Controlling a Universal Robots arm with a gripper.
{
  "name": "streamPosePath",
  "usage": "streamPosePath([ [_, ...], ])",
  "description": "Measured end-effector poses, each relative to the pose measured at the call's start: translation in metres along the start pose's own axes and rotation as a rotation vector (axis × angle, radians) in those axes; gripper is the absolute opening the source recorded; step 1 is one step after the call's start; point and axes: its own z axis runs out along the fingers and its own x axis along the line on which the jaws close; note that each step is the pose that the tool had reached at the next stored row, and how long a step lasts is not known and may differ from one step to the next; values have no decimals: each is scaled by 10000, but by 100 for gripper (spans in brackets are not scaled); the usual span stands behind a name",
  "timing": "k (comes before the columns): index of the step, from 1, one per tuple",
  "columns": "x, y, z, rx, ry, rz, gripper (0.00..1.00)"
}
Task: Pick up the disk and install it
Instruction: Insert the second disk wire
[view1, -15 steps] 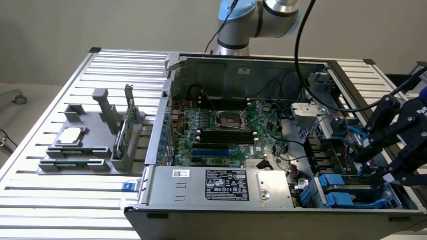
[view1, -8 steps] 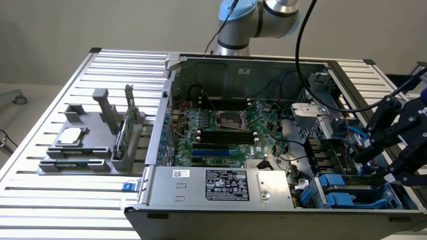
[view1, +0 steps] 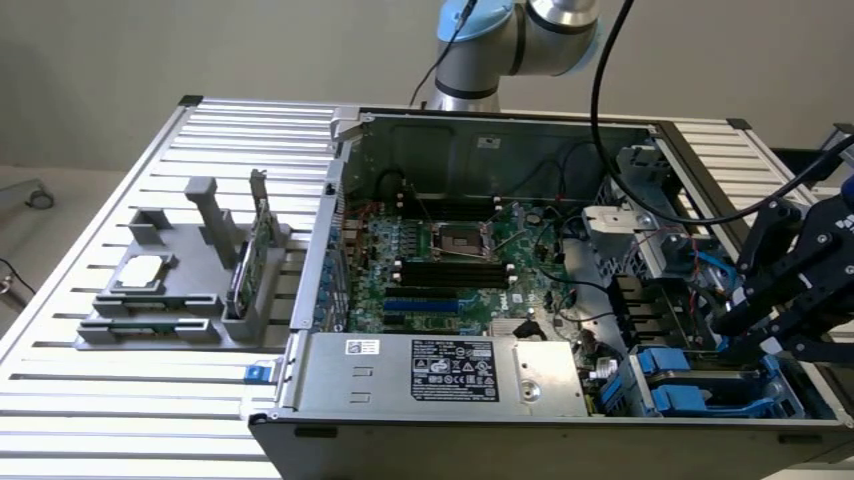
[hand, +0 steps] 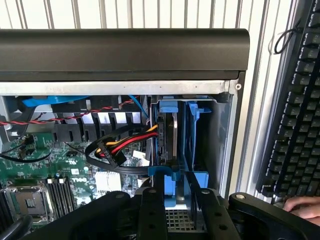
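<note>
slatted metal table (view1: 120, 400) under open computer case (view1: 801, 425), pincer (hand: 176, 197) clamped on the disk's (hand: 167, 137) blue rail

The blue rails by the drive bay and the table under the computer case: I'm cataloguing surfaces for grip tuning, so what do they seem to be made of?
The blue rails look like moulded plastic: uniform saturated colour, soft sheen, rounded tabs. The table looks like aluminium, matte silver with long parallel slots typical of extruded profile, though painted steel can't be excluded. The disk between the rails shows a dark edge; its material is unclear.
</note>
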Motion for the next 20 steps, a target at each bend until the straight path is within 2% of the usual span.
streamPosePath([
  [4, 0, 0, 0, 3, 1, 1, 30],
  [5, 0, 0, 1, 3, 2, 1, 28],
  [6, 0, 0, 1, 3, 1, 1, 21],
  [8, 0, 1, 1, 4, 1, 2, 21],
  [9, 0, 1, 2, 4, 2, 2, 16],
  [17, 0, -3, 3, 10, 2, 3, 16],
  [20, -1, -48, 16, 10, 4, 4, 16],
])
